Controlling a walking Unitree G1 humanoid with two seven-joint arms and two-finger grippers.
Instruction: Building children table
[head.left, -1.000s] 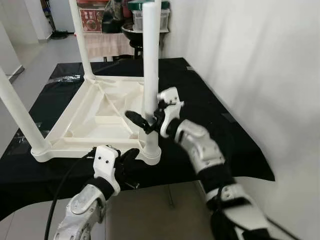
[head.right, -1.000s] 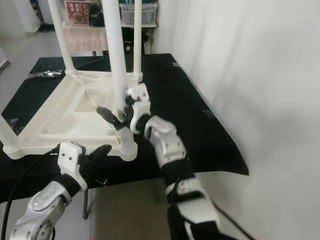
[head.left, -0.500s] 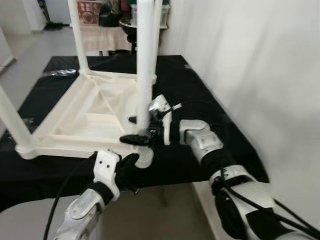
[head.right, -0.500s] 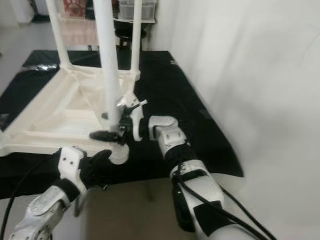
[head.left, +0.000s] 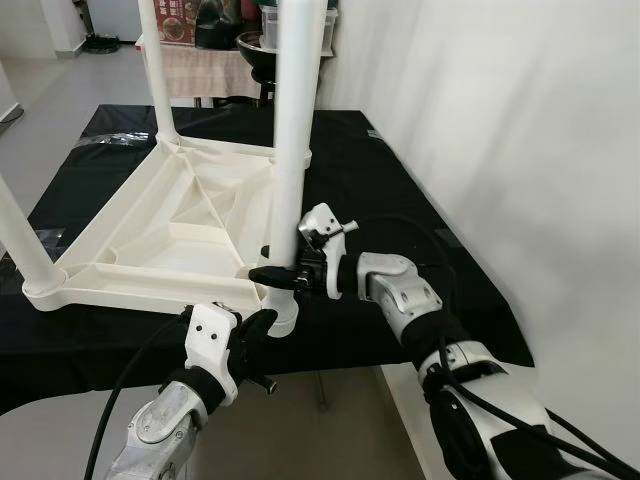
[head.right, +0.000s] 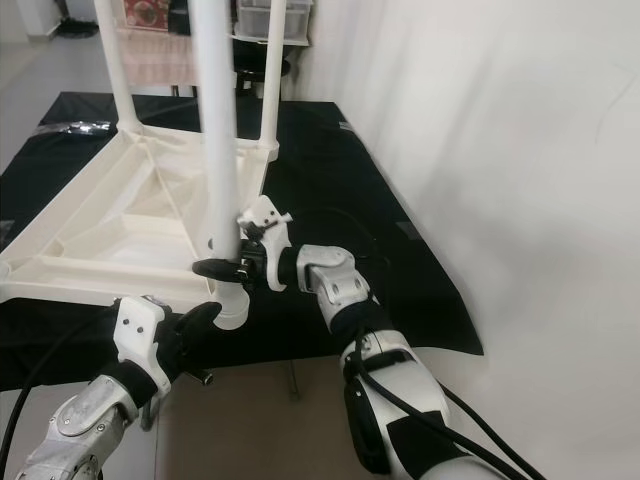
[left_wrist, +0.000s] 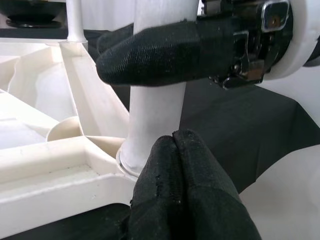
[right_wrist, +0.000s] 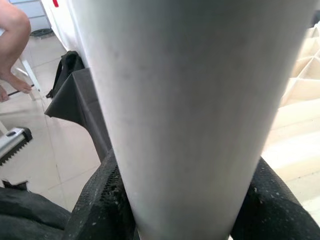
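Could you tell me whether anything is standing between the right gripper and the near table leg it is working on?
Nothing visible does. The right gripper already has its fingers around the near table leg, low above its corner socket in the upturned tabletop. The left gripper sits shut beside that socket.

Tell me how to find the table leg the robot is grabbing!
Find the black cloth-covered table with the upturned white plastic tabletop on it. Four white tube legs stand at its corners. The grabbed white leg is at the near corner by the wall, the one with the right claw shut around it.
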